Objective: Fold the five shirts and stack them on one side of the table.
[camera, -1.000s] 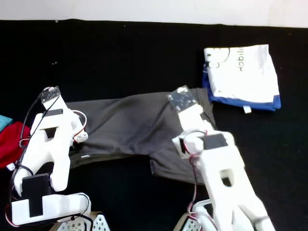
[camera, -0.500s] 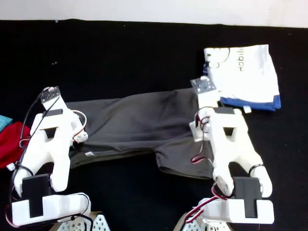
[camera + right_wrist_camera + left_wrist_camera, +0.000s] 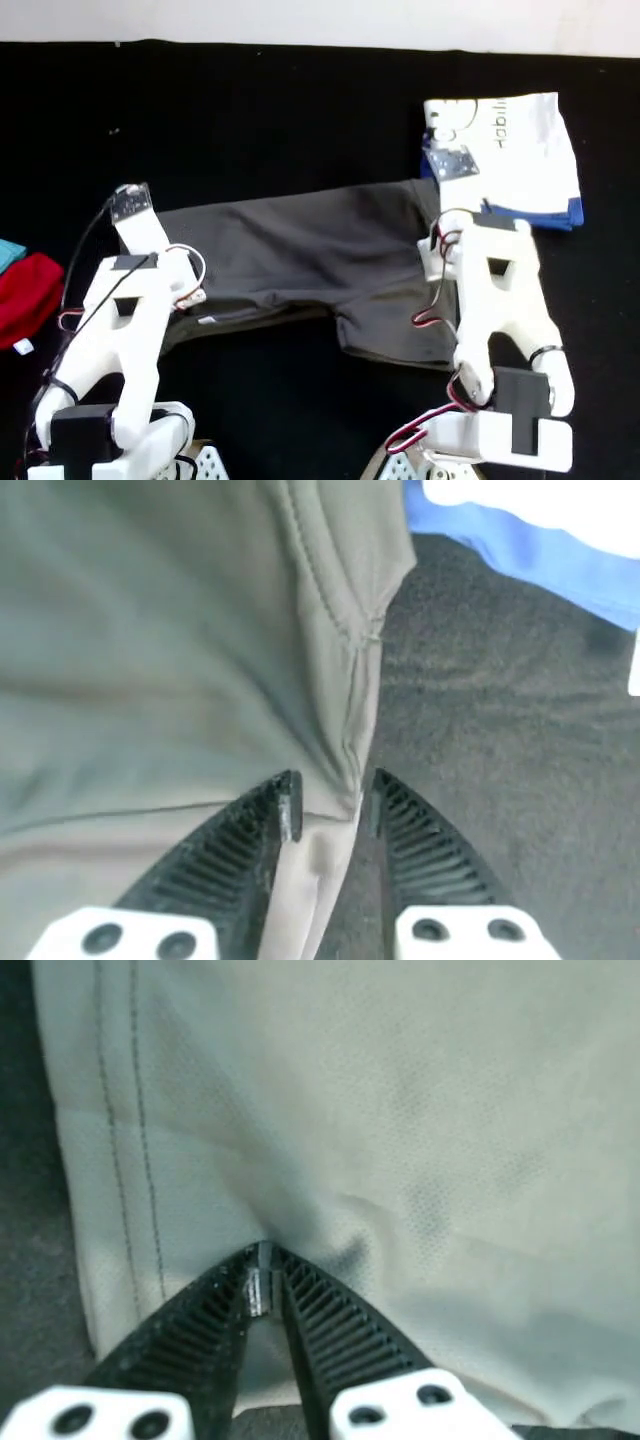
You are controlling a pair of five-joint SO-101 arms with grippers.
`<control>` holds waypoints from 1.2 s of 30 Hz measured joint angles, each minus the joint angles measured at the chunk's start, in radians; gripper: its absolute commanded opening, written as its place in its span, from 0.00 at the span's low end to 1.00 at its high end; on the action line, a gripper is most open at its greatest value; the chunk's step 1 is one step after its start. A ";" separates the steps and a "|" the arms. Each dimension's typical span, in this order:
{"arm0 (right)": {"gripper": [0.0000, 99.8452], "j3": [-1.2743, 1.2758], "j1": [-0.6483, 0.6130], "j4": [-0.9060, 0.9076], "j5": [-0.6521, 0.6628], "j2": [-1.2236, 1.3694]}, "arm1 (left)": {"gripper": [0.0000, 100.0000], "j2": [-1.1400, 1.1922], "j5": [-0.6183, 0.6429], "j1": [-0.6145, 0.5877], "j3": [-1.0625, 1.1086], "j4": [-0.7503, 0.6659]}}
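The grey shirt lies spread across the black surface, left fingers pinching its hem, right fingers parted astride its opposite edge near the folded white shirt; next, I'd judge, the right must close before folding.

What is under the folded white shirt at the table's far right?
A folded blue garment lies under the folded white shirt; a blue strip of it shows along the shirt's near edge. The rest is covered, so anything further beneath cannot be seen.

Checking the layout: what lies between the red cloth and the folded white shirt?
The grey shirt, spread on the black table, in the high view.
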 measured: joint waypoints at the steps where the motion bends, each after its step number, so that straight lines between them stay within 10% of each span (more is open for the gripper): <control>1: 0.12 -0.005 -0.006 0.032 0.000 -0.023 | 0.01 0.000 0.002 0.000 0.002 -0.005; 15: 0.25 0.071 -0.393 0.468 0.100 -0.334 | 0.01 0.000 0.002 0.006 0.008 -0.049; 36: 0.31 0.476 -0.443 0.091 0.206 -0.143 | 0.01 0.000 0.002 0.006 0.008 -0.058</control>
